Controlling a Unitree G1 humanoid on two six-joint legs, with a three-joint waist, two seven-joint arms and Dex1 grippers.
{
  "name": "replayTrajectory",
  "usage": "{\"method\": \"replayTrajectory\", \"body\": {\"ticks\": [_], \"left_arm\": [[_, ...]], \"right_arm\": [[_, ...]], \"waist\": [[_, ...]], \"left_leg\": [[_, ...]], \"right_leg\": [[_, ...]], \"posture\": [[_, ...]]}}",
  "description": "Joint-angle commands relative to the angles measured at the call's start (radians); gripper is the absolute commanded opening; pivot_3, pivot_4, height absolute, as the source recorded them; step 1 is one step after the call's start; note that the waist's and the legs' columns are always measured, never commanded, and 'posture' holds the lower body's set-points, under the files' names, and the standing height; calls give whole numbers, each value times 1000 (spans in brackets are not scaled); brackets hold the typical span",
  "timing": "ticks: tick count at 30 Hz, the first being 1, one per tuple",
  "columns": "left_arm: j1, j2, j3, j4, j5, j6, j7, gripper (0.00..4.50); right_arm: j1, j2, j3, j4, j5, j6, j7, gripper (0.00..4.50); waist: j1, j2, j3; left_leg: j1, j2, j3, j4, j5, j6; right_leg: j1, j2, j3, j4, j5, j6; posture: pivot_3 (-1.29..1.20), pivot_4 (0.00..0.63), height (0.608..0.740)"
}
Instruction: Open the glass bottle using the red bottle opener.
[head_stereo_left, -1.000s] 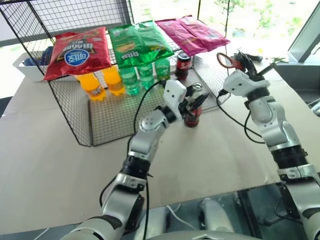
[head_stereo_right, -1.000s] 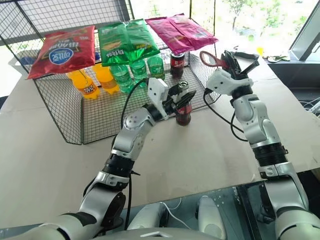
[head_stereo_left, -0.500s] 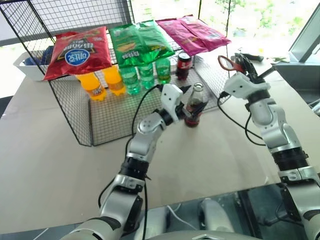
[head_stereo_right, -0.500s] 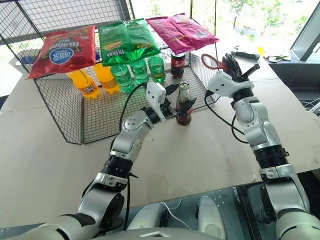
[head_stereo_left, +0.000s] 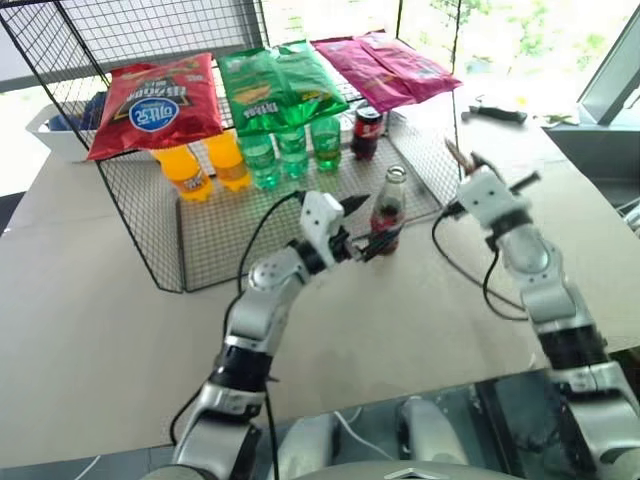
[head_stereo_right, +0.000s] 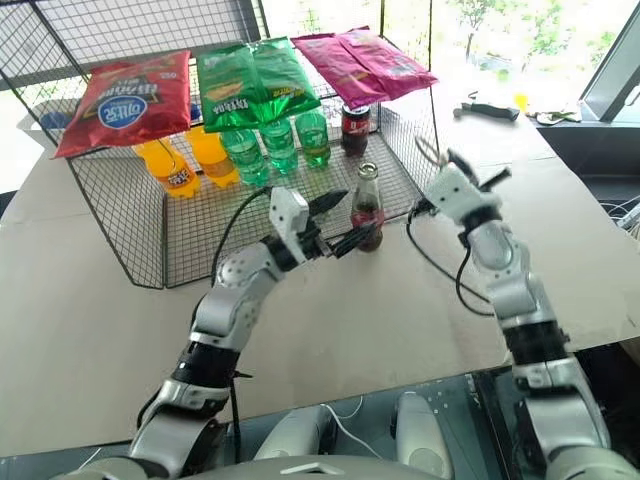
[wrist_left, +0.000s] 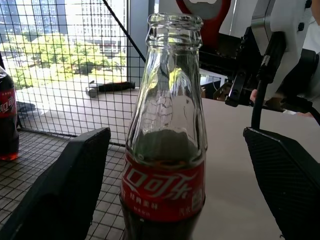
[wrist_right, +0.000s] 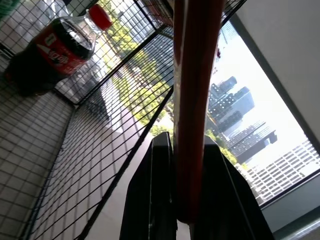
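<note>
The glass bottle (head_stereo_left: 388, 208) stands upright at the front edge of the wire rack's floor, half full of dark liquid, with a red label and a bare mouth. My left gripper (head_stereo_left: 368, 222) is open just left of it, its fingers (wrist_left: 65, 185) on either side of the bottle (wrist_left: 167, 145) without touching it. To the right of the bottle, my right gripper (head_stereo_left: 470, 170) is shut on the handle of the red bottle opener (wrist_right: 192, 100). The opener's loop head (wrist_left: 202, 12) shows behind the bottle's mouth.
The wire rack (head_stereo_left: 150, 230) carries red, green and pink snack bags on its top. Orange and green bottles and a dark cola bottle (head_stereo_left: 367, 130) stand at its back. A black tool (head_stereo_left: 495, 113) lies far right, a white bin (head_stereo_left: 50, 130) far left.
My left gripper opened off the bottle and drew back to the left and down. My right gripper came down with the opener and rolled its wrist. The bottle stayed in place.
</note>
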Motion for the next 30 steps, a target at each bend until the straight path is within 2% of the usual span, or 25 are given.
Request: {"method": "replayTrajectory", "body": {"ticks": [1,2,3,4,6,9,10,11,14,19,25,30], "left_arm": [[76,62,40,-153,-41,58,-4,4413],[115,87,52,-194,-52,81,-2,4413],[156,112,63,-232,-63,105,0,4500],[193,133,73,-264,-72,128,3,4500],[269,181,79,-313,-68,163,3,4500],[390,231,103,-371,-65,190,10,4500],[427,242,114,-388,-68,200,18,4500],[468,256,123,-407,-65,207,22,4500],[612,292,177,-487,-45,233,62,4500],[738,301,248,-555,-29,236,124,4500],[865,271,300,-615,-50,222,153,4500],[924,253,304,-607,-18,155,165,4500]], "right_arm": [[156,10,-12,-227,176,141,158,0],[216,9,-17,-283,198,199,177,0],[269,1,-15,-333,215,248,201,895],[311,-11,-11,-374,225,288,224,1162],[362,-31,-7,-424,229,347,251,2100],[395,-56,-14,-440,228,386,273,3745],[400,-59,-26,-439,237,408,275,4208],[403,-63,-41,-437,252,430,282,4477],[436,-116,-96,-448,324,457,364,4477],[562,-175,-172,-469,468,399,512,4477],[649,-156,-249,-456,609,295,622,4477],[662,-149,-255,-399,641,213,681,4477]], "waist": [[1,0,0],[0,0,0],[0,0,0],[0,1,0],[-1,2,1],[-1,2,1],[0,2,1],[1,1,1],[3,1,1],[20,0,1],[22,0,3],[23,-1,3]], "left_leg": [[0,0,0,0,0,0],[0,0,0,0,0,0],[0,1,0,-1,0,0],[0,1,0,-1,0,0],[0,1,0,-1,0,0],[4,1,3,0,0,0],[5,1,2,0,0,1],[5,2,2,0,-2,3],[5,3,0,0,-2,3],[4,2,-1,0,-1,1],[4,4,1,0,-3,5],[5,4,1,0,-3,5]], "right_leg": [[0,0,0,0,0,0],[0,0,0,0,0,0],[0,0,0,0,0,0],[-1,0,0,0,0,0],[-1,0,1,0,0,0],[3,0,2,1,0,0],[4,0,2,1,0,0],[5,1,1,1,0,0],[5,1,-1,1,0,0],[6,0,-3,-1,-1,0],[6,0,-2,-1,-1,0],[7,0,-2,-1,-2,-2]], "posture": [[0,150,740],[0,150,740],[0,150,740],[0,150,740],[0,150,740],[0,150,740],[0,150,740],[0,150,740],[0,150,740],[0,150,740],[0,150,740],[0,150,740]]}}
